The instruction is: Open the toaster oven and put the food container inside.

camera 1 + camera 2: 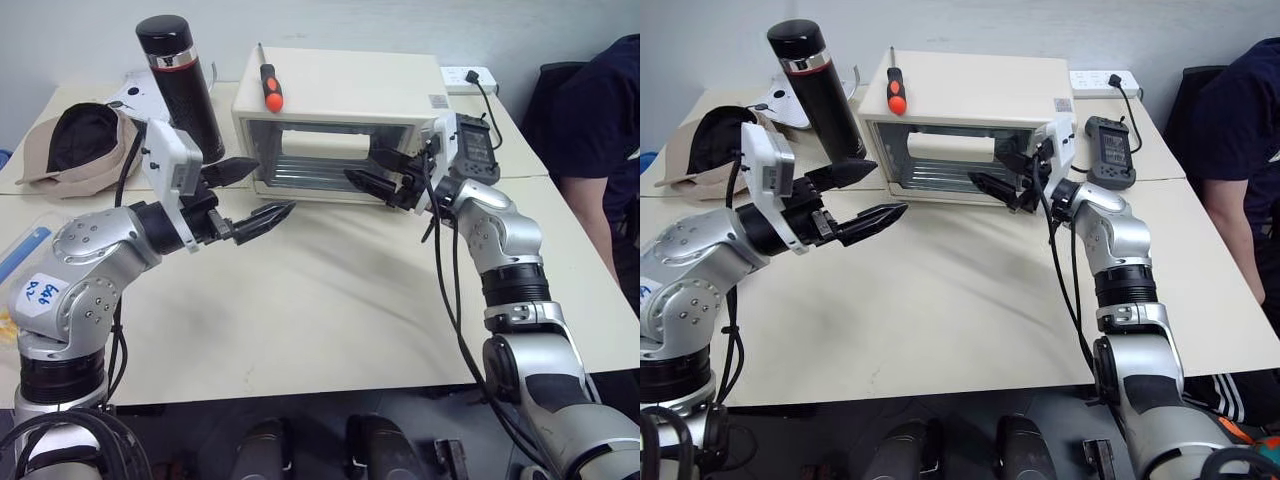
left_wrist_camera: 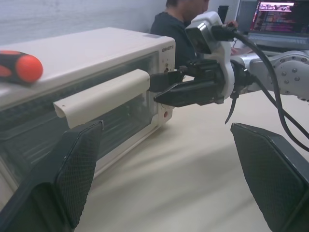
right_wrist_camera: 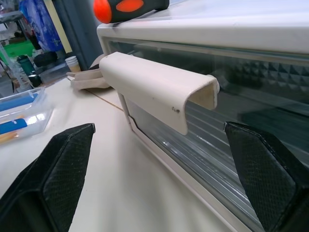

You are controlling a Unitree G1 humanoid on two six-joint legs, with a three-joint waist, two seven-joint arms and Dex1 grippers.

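L gripper (image 1: 250,192) spread wide, nothing in it, hanging in front of toaster oven (image 1: 340,122) w/ the oven's left end just ahead. Oven door shut; handle (image 3: 159,94) runs crosswise along the door top. R gripper (image 1: 385,172) also spread, empty, nearer – handle sits right ahead between its fingers. Food container (image 3: 19,113) off to the robot's left on table (image 1: 330,300), nearer the L arm

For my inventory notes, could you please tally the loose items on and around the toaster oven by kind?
Screwdriver: 1
Black flask: 1
Cap: 1
Handheld device: 1
Power strip: 1
Food container: 1
Total: 6
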